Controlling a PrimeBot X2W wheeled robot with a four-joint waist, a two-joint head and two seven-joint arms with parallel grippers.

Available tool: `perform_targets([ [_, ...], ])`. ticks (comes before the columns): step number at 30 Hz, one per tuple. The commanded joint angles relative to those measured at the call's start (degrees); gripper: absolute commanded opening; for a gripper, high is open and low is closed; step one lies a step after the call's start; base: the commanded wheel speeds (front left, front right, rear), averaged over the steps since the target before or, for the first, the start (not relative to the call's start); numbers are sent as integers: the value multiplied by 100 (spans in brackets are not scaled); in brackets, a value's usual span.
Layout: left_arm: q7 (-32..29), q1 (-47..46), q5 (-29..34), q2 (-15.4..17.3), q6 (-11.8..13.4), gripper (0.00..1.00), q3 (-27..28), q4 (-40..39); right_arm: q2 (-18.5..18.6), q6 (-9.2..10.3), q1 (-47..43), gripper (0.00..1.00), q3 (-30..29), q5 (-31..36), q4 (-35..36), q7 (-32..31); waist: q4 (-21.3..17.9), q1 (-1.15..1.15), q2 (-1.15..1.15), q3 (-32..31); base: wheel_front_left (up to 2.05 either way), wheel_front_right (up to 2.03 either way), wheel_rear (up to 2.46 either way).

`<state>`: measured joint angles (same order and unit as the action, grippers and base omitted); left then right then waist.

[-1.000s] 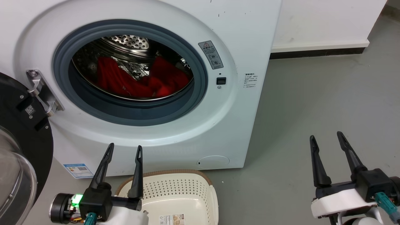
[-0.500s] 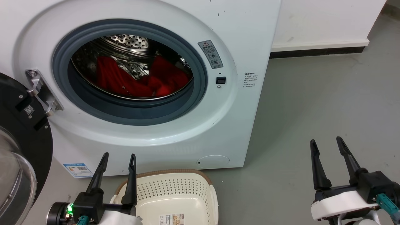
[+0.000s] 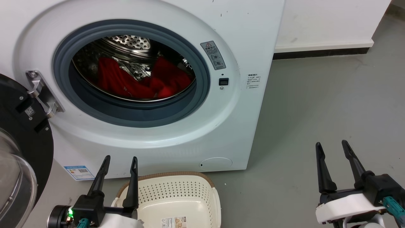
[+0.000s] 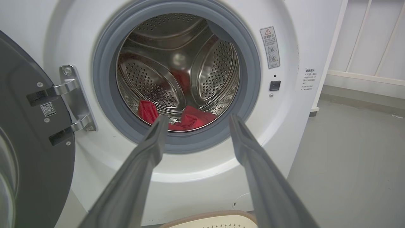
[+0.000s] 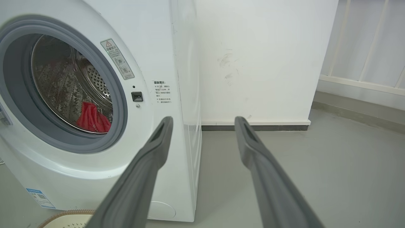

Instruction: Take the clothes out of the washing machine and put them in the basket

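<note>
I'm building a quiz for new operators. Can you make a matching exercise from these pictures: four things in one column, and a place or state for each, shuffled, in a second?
1. clothes
2. basket
3. door
4. right hand

A. swung open on the left
B. fingers apart, holding nothing
C. lying in the drum
D. on the floor before the washer

Pairs: 1-C, 2-D, 3-A, 4-B

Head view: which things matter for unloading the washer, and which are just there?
For the job:
clothes, red, inside the washing machine
basket on the floor in front of it
left gripper and right gripper, both open

Just there:
warning sticker
blue label
skirting board
grey floor
</note>
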<state>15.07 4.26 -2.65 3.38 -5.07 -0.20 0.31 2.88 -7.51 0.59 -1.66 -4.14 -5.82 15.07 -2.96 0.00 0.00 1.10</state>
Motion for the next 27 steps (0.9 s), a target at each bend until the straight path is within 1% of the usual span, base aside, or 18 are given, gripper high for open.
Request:
perform_targets([
  [1,16,-25,36,-10,-32,100,17,14,-1,4,-11,100,-5,-27,-16,16,-2,0,0,-4,0,0,0],
  [9,16,-83,27,-35,-79,100,90,28,-1,4,77,100,27,-63,-14,16,-56,0,0,142,0,0,0],
  [12,16,-168,83,-25,-93,100,124,34,-2,4,179,100,17,-112,36,16,-120,0,0,375,0,0,0],
  [17,16,-535,270,195,-129,100,22,-10,-2,4,438,100,5,-222,152,15,-290,0,0,1048,0,0,0],
  [20,16,-950,286,412,-145,100,84,2,-2,4,660,100,-8,-287,246,15,-423,0,0,1613,0,0,0],
  [22,15,-1288,305,644,-166,100,141,76,-2,4,826,100,17,-352,297,15,-530,0,0,2015,0,0,0],
  [27,16,-2431,314,1416,-215,100,168,584,-3,4,1183,100,-30,-608,344,15,-805,0,0,2876,0,0,0],
])
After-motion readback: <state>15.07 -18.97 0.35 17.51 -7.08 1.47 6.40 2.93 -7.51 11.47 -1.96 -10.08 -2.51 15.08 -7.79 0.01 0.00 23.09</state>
